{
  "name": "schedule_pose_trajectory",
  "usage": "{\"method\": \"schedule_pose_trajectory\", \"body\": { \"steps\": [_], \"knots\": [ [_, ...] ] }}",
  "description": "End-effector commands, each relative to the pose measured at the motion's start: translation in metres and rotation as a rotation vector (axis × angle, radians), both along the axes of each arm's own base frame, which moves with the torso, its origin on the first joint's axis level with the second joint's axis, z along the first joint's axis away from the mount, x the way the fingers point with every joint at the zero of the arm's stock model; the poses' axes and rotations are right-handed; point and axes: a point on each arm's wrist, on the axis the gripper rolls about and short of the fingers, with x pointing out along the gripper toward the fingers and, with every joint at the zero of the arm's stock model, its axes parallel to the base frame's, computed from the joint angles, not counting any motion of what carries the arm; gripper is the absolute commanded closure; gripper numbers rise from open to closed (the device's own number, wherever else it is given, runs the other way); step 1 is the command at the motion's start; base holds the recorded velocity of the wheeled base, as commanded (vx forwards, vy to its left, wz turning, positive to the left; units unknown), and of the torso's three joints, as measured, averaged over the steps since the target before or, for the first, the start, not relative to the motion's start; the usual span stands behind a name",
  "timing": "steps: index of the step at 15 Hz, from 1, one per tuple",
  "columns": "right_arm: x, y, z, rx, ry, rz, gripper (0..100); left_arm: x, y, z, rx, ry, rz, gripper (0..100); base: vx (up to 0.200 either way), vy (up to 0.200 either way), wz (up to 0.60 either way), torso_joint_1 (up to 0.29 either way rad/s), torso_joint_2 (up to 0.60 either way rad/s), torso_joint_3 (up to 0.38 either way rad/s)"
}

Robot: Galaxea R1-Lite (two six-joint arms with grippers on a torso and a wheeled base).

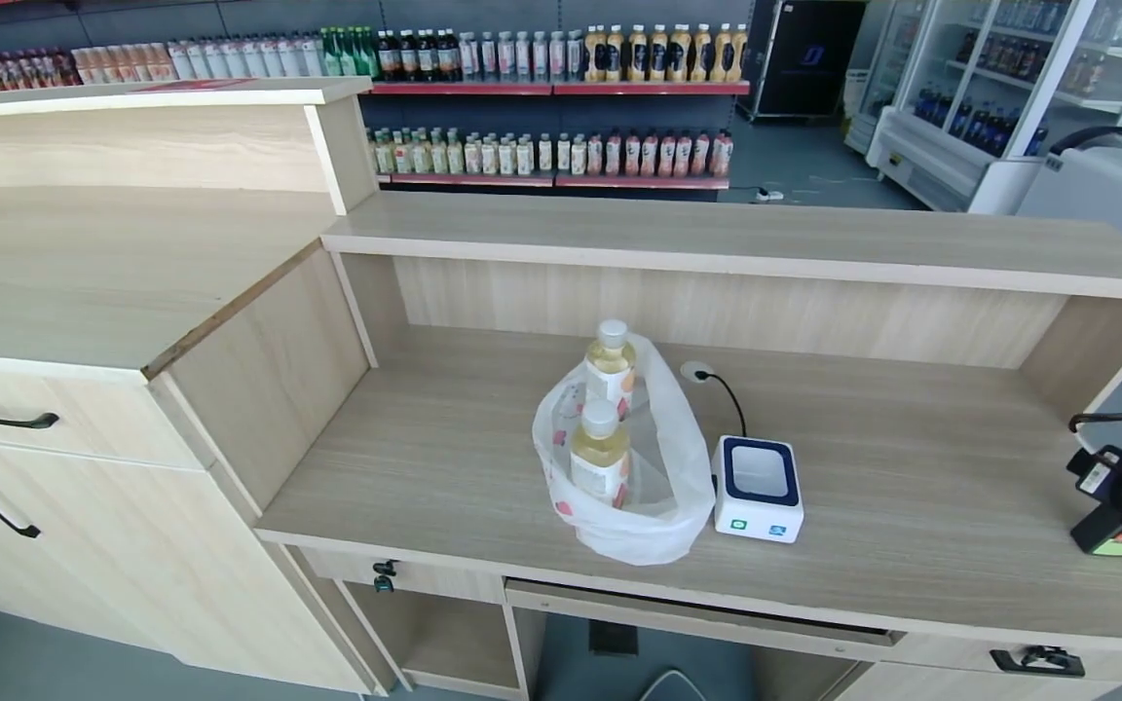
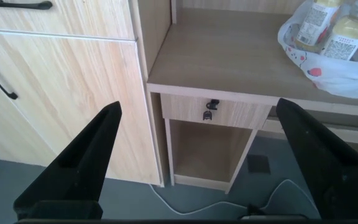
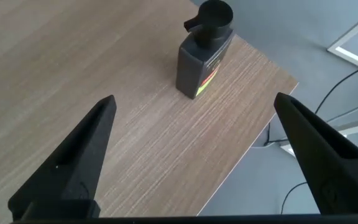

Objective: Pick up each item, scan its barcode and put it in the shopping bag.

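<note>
A white shopping bag (image 1: 663,521) stands in the middle of the wooden counter (image 1: 912,487) with two yellow-drink bottles upright in it, one behind (image 1: 610,365) and one in front (image 1: 600,453). Right beside the bag sits the white barcode scanner (image 1: 759,487). A small black container (image 3: 202,53) with a green and red label stands near the counter's right corner (image 1: 1114,534). My right gripper (image 3: 194,102) hangs open above the counter, just short of that container. My left gripper (image 2: 199,109) is open and holds nothing, high in front of the counter's left end; the bag (image 2: 334,81) lies beyond it.
A tall cabinet (image 1: 84,292) with black drawer handles rises left of the counter. A raised ledge (image 1: 717,243) runs along the counter's back. A drawer with a key (image 2: 210,112) sits under the counter's left front. The scanner's cable (image 1: 729,394) runs to the back.
</note>
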Motion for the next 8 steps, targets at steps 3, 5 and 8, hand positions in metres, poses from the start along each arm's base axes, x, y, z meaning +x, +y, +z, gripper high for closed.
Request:
{"method": "schedule_pose_trajectory", "body": {
  "steps": [3,5,8],
  "knots": [
    [0.019,-0.03,-0.039,0.005,0.106,-0.052,0,0.0,0.0,0.0,-0.002,-0.001,0.0,0,0.0,0.0,0.0,0.0,0.0,0.0],
    [0.029,-0.042,-0.041,-0.013,0.112,-0.061,0,0.0,0.0,0.0,0.0,-0.001,0.0,0,0.0,0.0,0.0,0.0,0.0,0.0],
    [0.045,-0.046,-0.044,-0.027,0.104,-0.044,0,0.0,0.0,0.0,-0.002,-0.001,0.0,0,0.0,0.0,0.0,0.0,0.0,0.0]
  ]
}}
